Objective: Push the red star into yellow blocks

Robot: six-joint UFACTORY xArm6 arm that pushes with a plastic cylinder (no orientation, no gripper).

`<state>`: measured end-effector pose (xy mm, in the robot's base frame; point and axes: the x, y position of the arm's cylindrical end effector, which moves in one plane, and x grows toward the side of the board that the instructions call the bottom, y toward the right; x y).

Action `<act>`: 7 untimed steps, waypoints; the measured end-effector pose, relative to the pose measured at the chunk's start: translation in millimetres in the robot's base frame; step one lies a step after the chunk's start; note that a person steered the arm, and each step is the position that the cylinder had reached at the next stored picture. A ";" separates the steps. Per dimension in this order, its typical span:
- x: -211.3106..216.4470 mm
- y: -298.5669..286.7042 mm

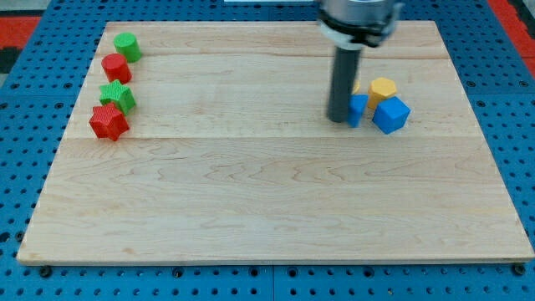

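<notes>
The red star (pixel 109 122) lies at the view's left edge of the wooden board (pixel 267 192). A yellow hexagon block (pixel 383 87) sits at the view's upper right, and a second yellow block (pixel 358 87) peeks out behind the rod. My tip (pixel 338 119) stands at the view's right of centre, touching the left side of a small blue block (pixel 358 109) just below the yellow blocks. The tip is far to the right of the red star.
A green star (pixel 118 95), a red cylinder (pixel 116 67) and a green cylinder (pixel 127 46) line up above the red star. A blue cube (pixel 391 114) sits below the yellow hexagon. Blue pegboard surrounds the board.
</notes>
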<state>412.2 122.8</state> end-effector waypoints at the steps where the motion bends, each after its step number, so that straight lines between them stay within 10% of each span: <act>1: 25.2 -8.0; 5: 55.8 -396.7; 7: 42.2 -427.9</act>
<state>454.4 -305.1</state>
